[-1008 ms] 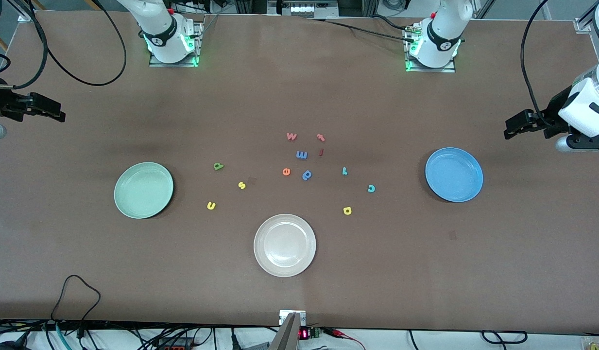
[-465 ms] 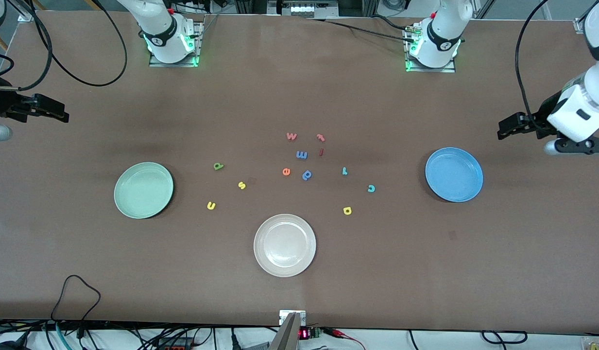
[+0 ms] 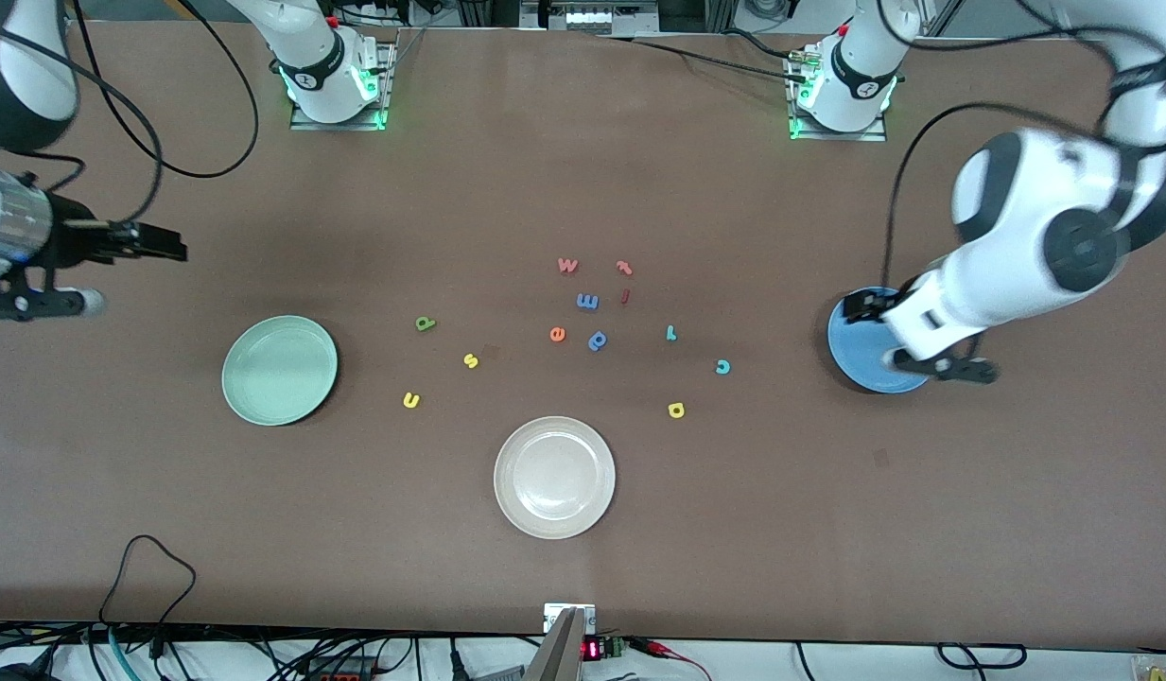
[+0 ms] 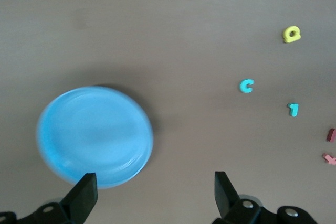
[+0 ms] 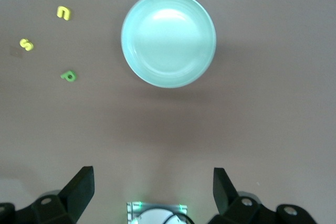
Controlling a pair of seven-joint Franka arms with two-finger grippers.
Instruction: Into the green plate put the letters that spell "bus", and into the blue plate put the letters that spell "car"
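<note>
The green plate (image 3: pixel 279 370) (image 5: pixel 168 39) lies toward the right arm's end, with the green "p" (image 3: pixel 426 323) (image 5: pixel 67 76), yellow "s" (image 3: pixel 470 360) (image 5: pixel 26 44) and yellow "u" (image 3: pixel 410 400) (image 5: pixel 63 12) beside it on the table. The blue plate (image 3: pixel 857 364) (image 4: pixel 94 136) lies toward the left arm's end, partly covered by the left arm. The teal "c" (image 3: pixel 722 367) (image 4: pixel 246 85), teal "r" (image 3: pixel 670 332) (image 4: pixel 293 109) and yellow "a" (image 3: pixel 676 410) (image 4: pixel 291 34) lie beside it. My left gripper (image 3: pixel 861 305) (image 4: pixel 153 190) hangs open and empty over the blue plate's rim. My right gripper (image 3: pixel 162 248) (image 5: pixel 152 182) hangs open and empty over bare table.
A cream-white plate (image 3: pixel 554 478) sits nearest the front camera at mid-table. An orange "e" (image 3: pixel 557 334), two blue letters (image 3: pixel 598 340) and several reddish letters (image 3: pixel 567 265) (image 4: pixel 331 135) lie in the middle. A black cable loop (image 3: pixel 147 567) rests near the front edge.
The left arm swung in from the table's end to over the blue plate. The right gripper moved inward over the table near the green plate. The letters and plates stayed put.
</note>
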